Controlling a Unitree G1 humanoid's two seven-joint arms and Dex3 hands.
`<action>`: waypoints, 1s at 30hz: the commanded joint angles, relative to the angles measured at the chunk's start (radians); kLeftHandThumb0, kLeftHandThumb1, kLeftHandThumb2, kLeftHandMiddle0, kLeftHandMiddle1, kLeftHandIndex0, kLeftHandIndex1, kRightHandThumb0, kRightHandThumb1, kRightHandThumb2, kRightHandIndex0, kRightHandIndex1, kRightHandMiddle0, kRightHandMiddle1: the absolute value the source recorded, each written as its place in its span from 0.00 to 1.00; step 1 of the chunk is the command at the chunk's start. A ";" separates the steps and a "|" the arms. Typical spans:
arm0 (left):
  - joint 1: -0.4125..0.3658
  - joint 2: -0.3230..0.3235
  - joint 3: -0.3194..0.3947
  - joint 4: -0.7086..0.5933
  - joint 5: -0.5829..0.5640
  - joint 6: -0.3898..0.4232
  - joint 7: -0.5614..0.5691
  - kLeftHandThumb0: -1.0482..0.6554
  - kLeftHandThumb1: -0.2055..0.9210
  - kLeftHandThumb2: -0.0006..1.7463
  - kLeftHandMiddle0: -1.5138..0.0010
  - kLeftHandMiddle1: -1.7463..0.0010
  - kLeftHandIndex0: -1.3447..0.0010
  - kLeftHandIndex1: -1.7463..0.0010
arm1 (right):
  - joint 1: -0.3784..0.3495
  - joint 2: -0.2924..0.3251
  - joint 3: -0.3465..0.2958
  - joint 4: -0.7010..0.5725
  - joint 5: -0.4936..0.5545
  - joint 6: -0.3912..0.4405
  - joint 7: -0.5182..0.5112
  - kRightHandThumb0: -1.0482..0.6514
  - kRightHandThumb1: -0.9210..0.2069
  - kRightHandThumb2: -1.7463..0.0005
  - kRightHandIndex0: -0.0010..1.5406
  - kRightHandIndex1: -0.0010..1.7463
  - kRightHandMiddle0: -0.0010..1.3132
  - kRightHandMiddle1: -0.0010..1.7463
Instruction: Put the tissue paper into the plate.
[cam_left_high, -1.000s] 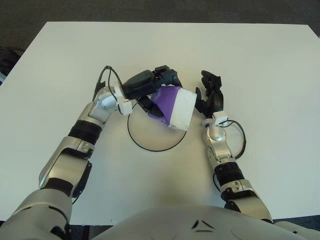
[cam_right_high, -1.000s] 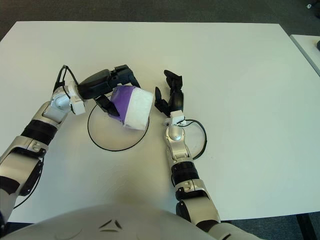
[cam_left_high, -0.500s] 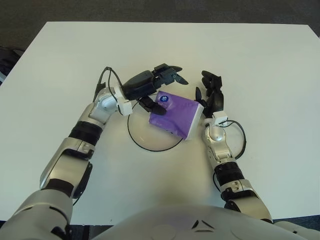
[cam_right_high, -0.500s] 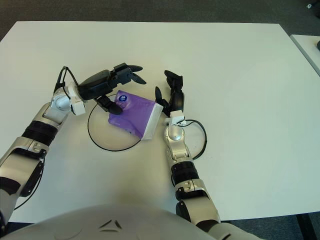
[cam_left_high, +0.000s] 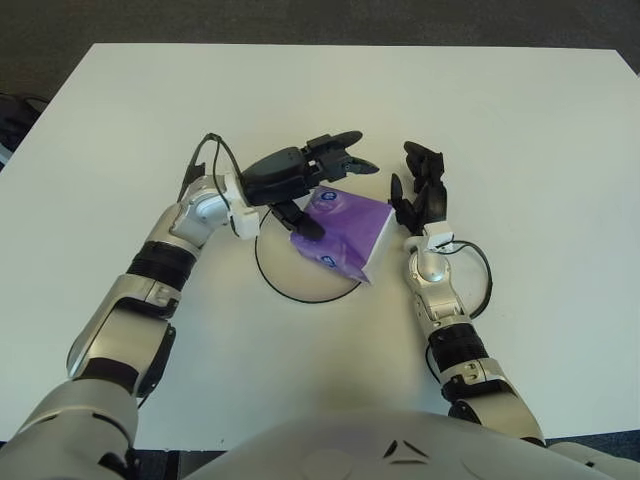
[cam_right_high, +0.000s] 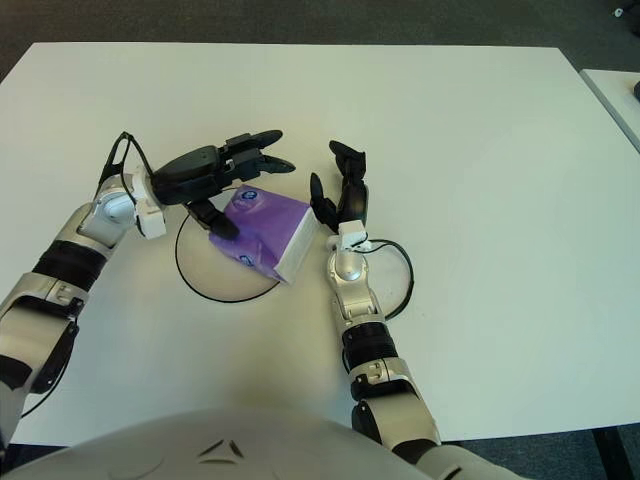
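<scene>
One tissue pack (cam_left_high: 343, 232) on plate (cam_left_high: 285, 281) (left hand (cam_left_high: 300, 178) fingers spread, right hand (cam_left_high: 420, 190) fingers relaxed).

Both arms are silver-grey metal broken by black joint bands. Each black three-fingered hand, left hand (cam_left_high: 300, 178) and right hand (cam_left_high: 420, 190), joins a white wrist block, where a thin black cable loops out. The chest is pale grey.

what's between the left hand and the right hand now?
The purple tissue pack lies on the plate, between the open left hand and the right hand; both eye views show it.
</scene>
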 joint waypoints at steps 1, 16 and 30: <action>-0.004 0.026 -0.017 -0.008 0.027 -0.017 -0.022 0.00 1.00 0.35 1.00 1.00 1.00 0.75 | 0.165 -0.017 -0.003 0.205 -0.021 0.099 0.005 0.19 0.00 0.63 0.12 0.30 0.00 0.55; -0.006 0.029 -0.019 -0.014 0.027 0.008 -0.032 0.00 1.00 0.39 1.00 1.00 1.00 0.76 | 0.161 -0.013 -0.009 0.215 -0.022 0.089 -0.010 0.19 0.00 0.65 0.14 0.27 0.00 0.54; -0.022 -0.016 0.045 0.031 -0.029 0.019 0.038 0.00 1.00 0.42 1.00 1.00 1.00 0.78 | 0.154 -0.018 -0.011 0.224 -0.004 0.096 0.017 0.20 0.00 0.67 0.15 0.29 0.00 0.57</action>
